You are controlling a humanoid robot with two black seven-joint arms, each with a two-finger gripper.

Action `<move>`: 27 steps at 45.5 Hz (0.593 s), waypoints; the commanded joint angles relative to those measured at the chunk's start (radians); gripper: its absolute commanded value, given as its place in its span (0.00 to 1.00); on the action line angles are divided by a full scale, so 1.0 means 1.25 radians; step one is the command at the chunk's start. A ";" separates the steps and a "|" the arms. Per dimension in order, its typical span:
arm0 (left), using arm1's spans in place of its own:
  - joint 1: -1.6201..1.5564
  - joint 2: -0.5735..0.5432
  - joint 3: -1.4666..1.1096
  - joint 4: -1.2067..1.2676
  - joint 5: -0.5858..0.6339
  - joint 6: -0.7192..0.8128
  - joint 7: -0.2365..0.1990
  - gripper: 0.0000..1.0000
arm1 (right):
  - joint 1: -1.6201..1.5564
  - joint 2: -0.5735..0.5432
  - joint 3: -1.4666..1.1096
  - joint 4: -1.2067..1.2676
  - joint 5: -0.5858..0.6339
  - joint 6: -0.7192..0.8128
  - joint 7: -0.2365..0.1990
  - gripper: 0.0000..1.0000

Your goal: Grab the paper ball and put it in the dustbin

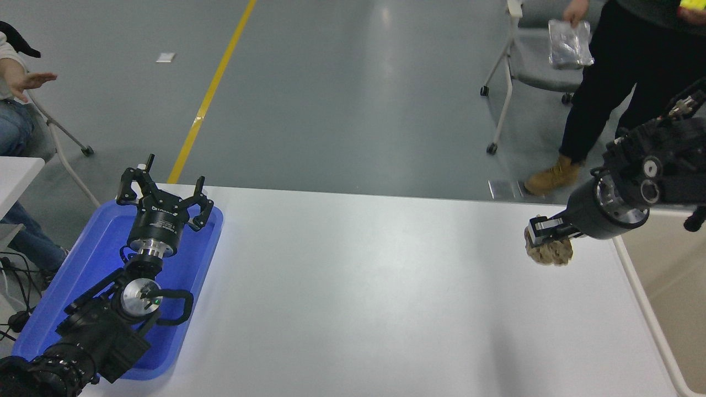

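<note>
The tan-brown crumpled paper ball (549, 252) hangs in my right gripper (543, 238), which is shut on it and holds it above the white table's right side. The arm comes in from the right edge and points left. The beige dustbin (670, 286) stands just off the table's right edge, with its pale rim (642, 300) running along that edge; only part of it shows. My left gripper (164, 192) is open and empty, parked over the blue tray at the lower left.
A shallow blue tray (88, 275) lies at the table's left edge. A person in black with tan boots stands at the far right holding a clear plastic bag (569, 44). A grey chair (529, 60) stands beside them. A seated person's hand (27, 82) shows at far left.
</note>
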 commanded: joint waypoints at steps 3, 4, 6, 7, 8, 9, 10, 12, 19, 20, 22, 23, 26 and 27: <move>0.000 0.000 0.000 0.000 0.000 0.001 0.000 1.00 | 0.170 -0.029 -0.013 0.004 0.013 0.101 0.000 0.00; 0.000 0.000 0.000 0.000 0.000 0.001 0.000 1.00 | 0.180 -0.034 -0.013 0.004 0.013 0.109 0.000 0.00; 0.000 0.000 0.000 0.000 0.000 0.001 0.000 1.00 | 0.198 -0.044 -0.013 0.004 0.011 0.124 0.000 0.00; 0.000 0.000 0.000 0.000 0.000 0.000 0.000 1.00 | 0.206 -0.047 -0.014 0.003 0.011 0.130 0.000 0.00; 0.000 0.000 0.000 0.000 0.000 0.000 0.000 1.00 | 0.213 -0.050 -0.014 0.003 0.011 0.136 0.000 0.00; 0.000 0.000 0.000 0.000 -0.001 0.001 0.000 1.00 | 0.219 -0.052 -0.014 0.003 0.010 0.141 -0.001 0.00; 0.000 0.000 0.000 0.000 0.000 0.001 0.000 1.00 | 0.225 -0.055 -0.014 0.003 0.010 0.146 0.000 0.00; 0.000 0.000 0.000 0.000 0.000 0.001 0.000 1.00 | 0.234 -0.061 -0.014 0.003 0.009 0.155 -0.001 0.00; 0.000 0.000 0.000 0.000 0.000 0.001 0.000 1.00 | 0.238 -0.069 -0.014 0.003 0.008 0.156 -0.001 0.00; 0.000 0.000 0.000 0.000 -0.001 0.001 0.000 1.00 | 0.238 -0.069 -0.014 0.003 0.008 0.155 -0.001 0.00; 0.000 0.000 0.000 0.000 0.000 0.001 0.000 1.00 | 0.235 -0.069 -0.014 0.000 0.007 0.153 -0.001 0.00; 0.000 0.000 0.000 0.000 0.000 0.000 0.000 1.00 | 0.233 -0.069 -0.014 -0.002 0.005 0.151 -0.001 0.00; 0.000 0.000 0.000 0.000 0.000 0.001 0.000 1.00 | 0.223 -0.069 -0.014 -0.022 0.004 0.143 -0.001 0.00; 0.000 0.000 0.000 0.000 0.000 0.001 0.000 1.00 | 0.217 -0.071 -0.015 -0.033 0.003 0.140 -0.001 0.00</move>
